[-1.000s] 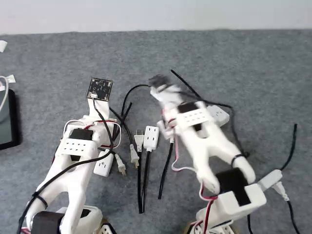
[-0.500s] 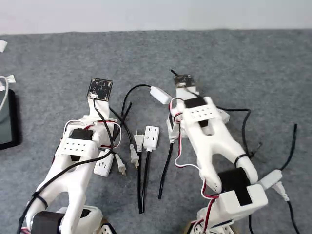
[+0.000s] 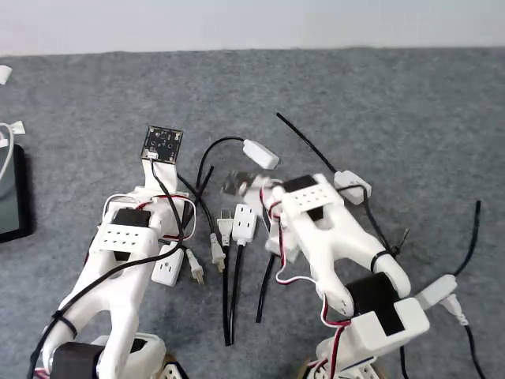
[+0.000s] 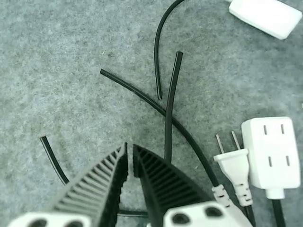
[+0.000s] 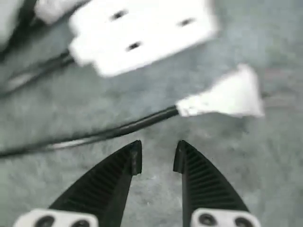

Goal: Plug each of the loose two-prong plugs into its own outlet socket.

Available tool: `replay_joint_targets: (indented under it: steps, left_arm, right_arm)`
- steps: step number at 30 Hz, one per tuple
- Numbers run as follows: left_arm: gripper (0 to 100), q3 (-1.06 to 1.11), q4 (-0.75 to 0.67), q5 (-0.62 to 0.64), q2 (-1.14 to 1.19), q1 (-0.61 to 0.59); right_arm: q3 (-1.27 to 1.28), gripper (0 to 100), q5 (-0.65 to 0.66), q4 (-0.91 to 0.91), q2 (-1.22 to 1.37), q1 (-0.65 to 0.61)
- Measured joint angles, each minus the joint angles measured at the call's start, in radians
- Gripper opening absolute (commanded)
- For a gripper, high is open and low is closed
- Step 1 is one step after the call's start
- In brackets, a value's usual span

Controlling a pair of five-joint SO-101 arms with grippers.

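Left jaws sit closed and empty, right jaws parted near a white cord end (image 5: 222,97).

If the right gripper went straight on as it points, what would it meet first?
Probably the black cord just where it joins its white end piece; the outlet block lies beyond. Depth is unclear.

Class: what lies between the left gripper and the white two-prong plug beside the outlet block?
In the left wrist view, two black cords pass between the left gripper and the two-prong plug, so the stretch is not bare.
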Motion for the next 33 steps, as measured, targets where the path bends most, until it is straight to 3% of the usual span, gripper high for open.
replay_joint_targets:
  steps: [6, 15, 18, 25, 33]
  left_arm:
    - [1, 0.000, 0.000, 0.000, 0.000, 0.000]
    - [1, 0.000, 0.000, 0.000, 0.000, 0.000]
    - [1, 0.000, 0.000, -0.003, 0.000, 0.000]
    - [1, 0.000, 0.000, -0.003, 0.000, 0.000]
    - [1, 0.000, 0.000, -0.003, 0.000, 0.000]
  right_arm:
    - [0.164, 14.0, 0.296, -0.146, -0.109, 0.002]
    - [0.316, 14.3, 0.308, -0.292, -0.284, -0.043]
    - [0.316, 14.3, 0.092, -0.336, -0.305, -0.114]
    - [0.313, 14.0, -0.628, -0.288, -0.318, -0.132]
    - [0.313, 14.2, -0.859, -0.221, -0.330, -0.043]
